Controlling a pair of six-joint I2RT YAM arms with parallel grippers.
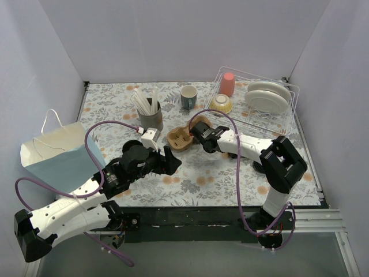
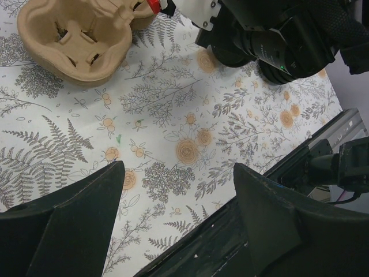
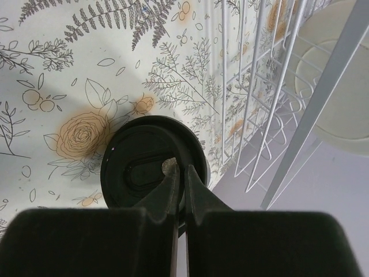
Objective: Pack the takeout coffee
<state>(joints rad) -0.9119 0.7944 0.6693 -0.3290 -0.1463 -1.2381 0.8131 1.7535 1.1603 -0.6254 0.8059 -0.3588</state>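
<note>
My right gripper (image 3: 179, 168) is shut on the rim of a takeout coffee cup (image 3: 138, 167), a black cup with a round black lid, seen from above over the tablecloth close to the wire rack. In the top view the right gripper (image 1: 198, 133) is beside the brown cardboard cup carrier (image 1: 179, 139), and the cup is hidden under it. My left gripper (image 2: 179, 167) is open and empty over the floral cloth near the table's front edge; in the top view it (image 1: 171, 160) is just in front of the carrier (image 2: 75, 40). The carrier slots I can see are empty. Two other black cups show partly, one by my left gripper and one under my right arm.
A white-and-blue paper bag (image 1: 57, 151) stands at the left. A grey cup of white straws (image 1: 150, 117) and a grey-green mug (image 1: 188, 97) stand behind the carrier. A wire dish rack (image 1: 291, 112) with a pink cup, bowl and plates fills the back right.
</note>
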